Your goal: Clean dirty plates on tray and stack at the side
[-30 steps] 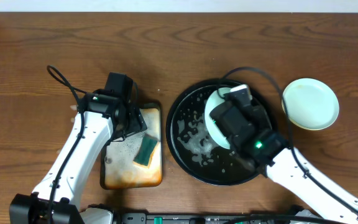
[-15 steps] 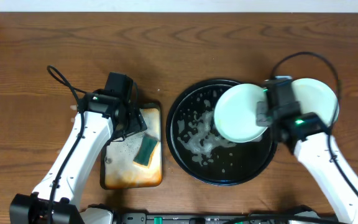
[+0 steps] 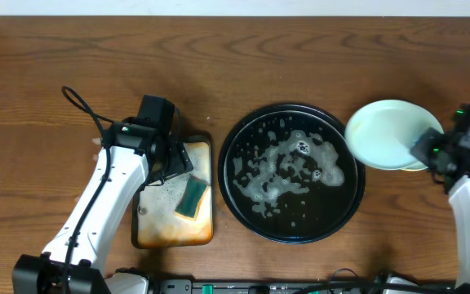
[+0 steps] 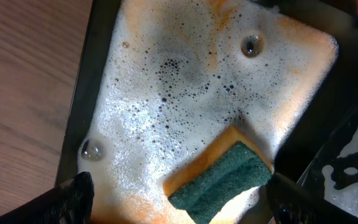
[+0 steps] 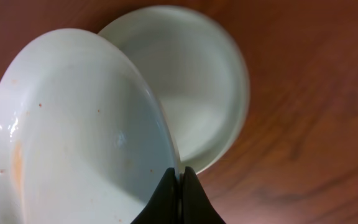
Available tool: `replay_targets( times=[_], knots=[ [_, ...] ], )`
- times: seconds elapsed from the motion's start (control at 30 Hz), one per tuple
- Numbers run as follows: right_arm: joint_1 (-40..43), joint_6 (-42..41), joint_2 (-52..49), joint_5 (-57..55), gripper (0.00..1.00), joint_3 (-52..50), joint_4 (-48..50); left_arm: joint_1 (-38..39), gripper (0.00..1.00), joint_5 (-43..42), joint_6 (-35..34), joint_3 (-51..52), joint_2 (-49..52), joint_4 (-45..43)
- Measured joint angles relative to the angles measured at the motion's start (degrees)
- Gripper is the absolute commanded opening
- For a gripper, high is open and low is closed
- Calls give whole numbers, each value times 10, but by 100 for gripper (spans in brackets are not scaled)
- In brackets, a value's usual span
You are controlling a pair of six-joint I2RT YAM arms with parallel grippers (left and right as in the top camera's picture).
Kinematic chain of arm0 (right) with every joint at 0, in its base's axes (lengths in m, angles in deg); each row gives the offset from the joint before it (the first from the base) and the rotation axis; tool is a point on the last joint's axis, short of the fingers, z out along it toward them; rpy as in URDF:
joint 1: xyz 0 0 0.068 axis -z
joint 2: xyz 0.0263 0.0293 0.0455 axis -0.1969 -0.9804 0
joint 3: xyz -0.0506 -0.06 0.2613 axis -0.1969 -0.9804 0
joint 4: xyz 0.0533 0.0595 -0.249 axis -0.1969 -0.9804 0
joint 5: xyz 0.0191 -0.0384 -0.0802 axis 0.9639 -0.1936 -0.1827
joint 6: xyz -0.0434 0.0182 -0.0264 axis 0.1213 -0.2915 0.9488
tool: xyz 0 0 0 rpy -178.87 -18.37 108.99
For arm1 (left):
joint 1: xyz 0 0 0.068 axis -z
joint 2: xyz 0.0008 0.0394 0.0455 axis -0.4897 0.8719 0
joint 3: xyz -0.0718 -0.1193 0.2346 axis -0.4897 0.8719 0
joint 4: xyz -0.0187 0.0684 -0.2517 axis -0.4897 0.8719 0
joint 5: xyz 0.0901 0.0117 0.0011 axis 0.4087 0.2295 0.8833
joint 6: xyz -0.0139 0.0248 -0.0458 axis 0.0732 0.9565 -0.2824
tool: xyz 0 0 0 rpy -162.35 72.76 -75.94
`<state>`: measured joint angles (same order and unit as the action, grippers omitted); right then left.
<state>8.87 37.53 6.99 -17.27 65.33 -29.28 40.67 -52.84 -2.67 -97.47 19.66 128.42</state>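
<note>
Mint-green plate: pinched at its rim in my right gripper, both fingers closed edge-on against it, plate tilted. Location: off the black round tray, to the tray's right, over a lower plate that sits on the wooden table.

Hard to make out:
- The lower plate's left part is hidden behind the held one in the right wrist view. From overhead only a sliver of it shows at the lower right, and it looks yellowish there. I cannot tell whether one plate or more lies beneath.
- I cannot tell whether the held plate touches the lower plate or hangs just above it.
- An orange smear marks the held plate's face near its left edge. That side is cut off by the frame.
- My right arm runs out of the overhead view at the right edge.

My left gripper is spread wide and grasps nothing. Overhead, the wrist housing covers the jaws. The left wrist view shows only two dark blurred fingertips at the bottom corners. Below them lies the rusty-orange rectangular tray, coated in foam, with a green-yellow sponge lying flat in it. The black round tray sits just beside it, with foam patches on its floor.
</note>
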Motion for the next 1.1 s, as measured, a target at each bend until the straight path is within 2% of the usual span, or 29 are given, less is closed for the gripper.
replay_targets(
  times=[0.2,0.27,0.3,0.33,0.53,0.73,0.93,1.0,1.03,1.07,1.1],
  knots=[
    [52,-18,-35,2,1,0,48,0,89,0,0,0,0,0],
    [61,-26,-53,2,34,0,56,0,90,0,0,0,0,0],
    [63,-33,-62,3,45,0,59,0,90,0,0,0,0,0],
    [64,-33,-65,2,50,0,60,0,90,0,0,0,0,0],
    [64,-36,-66,22,52,0,85,0,90,0,0,0,0,0],
    [49,-27,12,145,59,0,78,0,90,0,0,0,0,0],
    [-27,24,102,246,70,2,-23,0,90,0,0,0,0,0],
    [-57,50,123,259,75,2,-59,0,90,0,0,0,0,0],
    [-70,63,135,265,82,2,-72,0,90,0,0,0,0,0],
    [-85,75,148,273,99,2,-84,0,90,0,0,0,0,0],
    [-98,87,163,283,99,2,-94,0,90,0,0,0,0,0]
  ],
)
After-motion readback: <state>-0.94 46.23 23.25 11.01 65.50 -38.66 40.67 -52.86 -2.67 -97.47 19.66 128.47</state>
